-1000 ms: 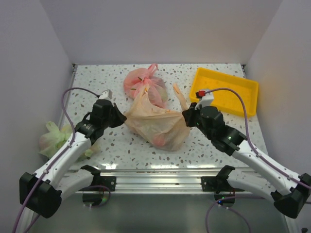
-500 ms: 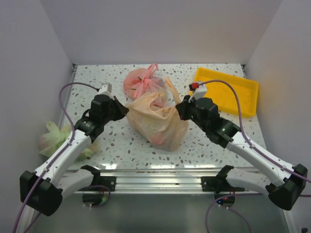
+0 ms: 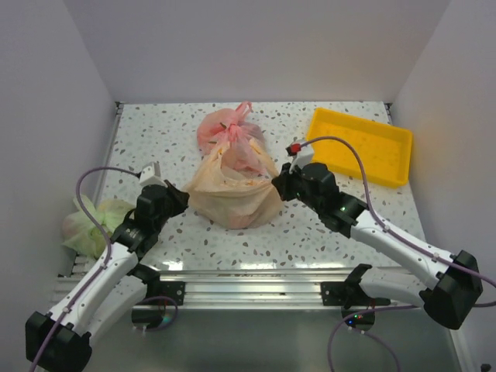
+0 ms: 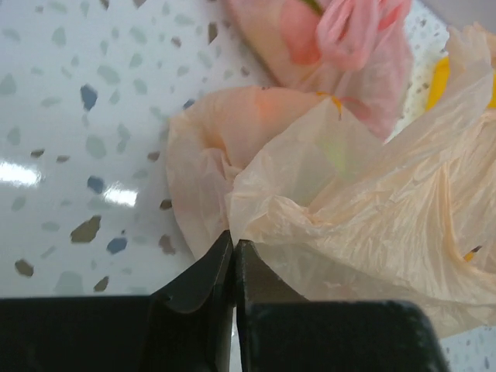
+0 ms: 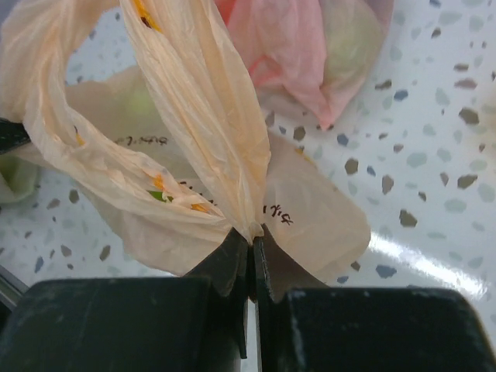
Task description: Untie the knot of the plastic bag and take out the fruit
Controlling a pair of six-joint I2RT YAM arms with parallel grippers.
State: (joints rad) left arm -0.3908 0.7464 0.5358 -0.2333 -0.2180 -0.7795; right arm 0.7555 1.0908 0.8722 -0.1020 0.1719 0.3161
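Top external hides what wrist views show: left jaws, right jaws pinched shut on plastic bag [image 3: 232, 198].

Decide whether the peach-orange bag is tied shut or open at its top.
Open, apparently: nothing on the plastic bag looks tied, and left pincer and right pincer each pinch its film, stretched between them.

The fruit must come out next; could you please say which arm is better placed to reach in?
Probably the right arm: its jaws pinch a handle of the plastic bag beside the mouth, while the left arm anchors the side.
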